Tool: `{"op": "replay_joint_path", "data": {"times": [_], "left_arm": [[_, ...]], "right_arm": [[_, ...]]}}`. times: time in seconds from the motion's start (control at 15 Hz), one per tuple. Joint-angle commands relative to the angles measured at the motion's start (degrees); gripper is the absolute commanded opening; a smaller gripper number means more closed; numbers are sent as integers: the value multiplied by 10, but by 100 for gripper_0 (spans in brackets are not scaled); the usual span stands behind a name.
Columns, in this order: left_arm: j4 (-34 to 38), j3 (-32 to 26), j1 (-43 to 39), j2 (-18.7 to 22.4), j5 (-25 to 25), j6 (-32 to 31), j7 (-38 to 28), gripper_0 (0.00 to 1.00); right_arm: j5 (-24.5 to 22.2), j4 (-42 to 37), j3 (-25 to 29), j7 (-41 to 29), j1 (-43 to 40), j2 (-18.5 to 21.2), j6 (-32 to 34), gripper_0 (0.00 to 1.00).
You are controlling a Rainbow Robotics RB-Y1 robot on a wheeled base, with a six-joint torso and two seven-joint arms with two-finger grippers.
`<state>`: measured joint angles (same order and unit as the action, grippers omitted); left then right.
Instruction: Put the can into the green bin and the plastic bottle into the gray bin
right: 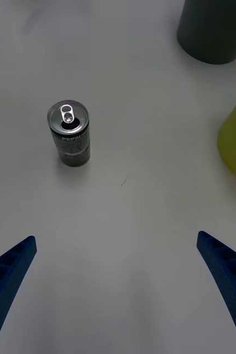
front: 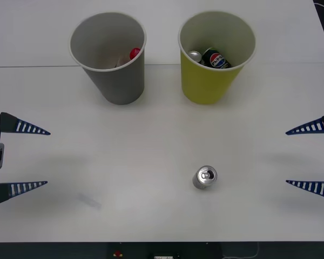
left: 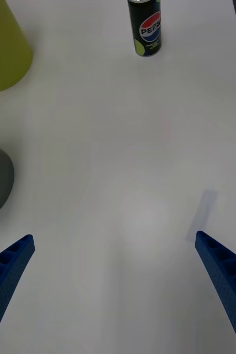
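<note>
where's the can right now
The can stands upright on the white table, in front of the green bin, toward the robot's right, nearer the right gripper.

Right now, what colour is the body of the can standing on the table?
Black with a yellow-green patch and a Pepsi logo, the can shows best in the left wrist view.

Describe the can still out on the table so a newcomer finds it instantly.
Start at the green bin at the back of the white table, then come straight toward the robot. The can stands upright alone on the bare tabletop, nearer the right gripper. Unlike the Pepsi can inside the green bin, it is outside any bin.
</note>
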<state>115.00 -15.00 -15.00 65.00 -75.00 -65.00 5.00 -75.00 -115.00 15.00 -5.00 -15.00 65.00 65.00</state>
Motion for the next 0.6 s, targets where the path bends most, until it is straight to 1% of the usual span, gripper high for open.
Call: {"op": "replay_joint_path", "data": {"times": [0.07,0.13,0.33,0.6], "left_arm": [[0,0,0,0,0,0,0,100],[0,0,0,0,0,0,0,100],[0,0,0,0,0,0,0,100],[0,0,0,0,0,0,0,100]], "right_arm": [[0,0,0,0,0,0,0,100],[3,1,-2,1,-13,-3,1,100],[23,-1,12,6,-24,13,1,100],[41,18,12,30,-42,2,0,100]]}}
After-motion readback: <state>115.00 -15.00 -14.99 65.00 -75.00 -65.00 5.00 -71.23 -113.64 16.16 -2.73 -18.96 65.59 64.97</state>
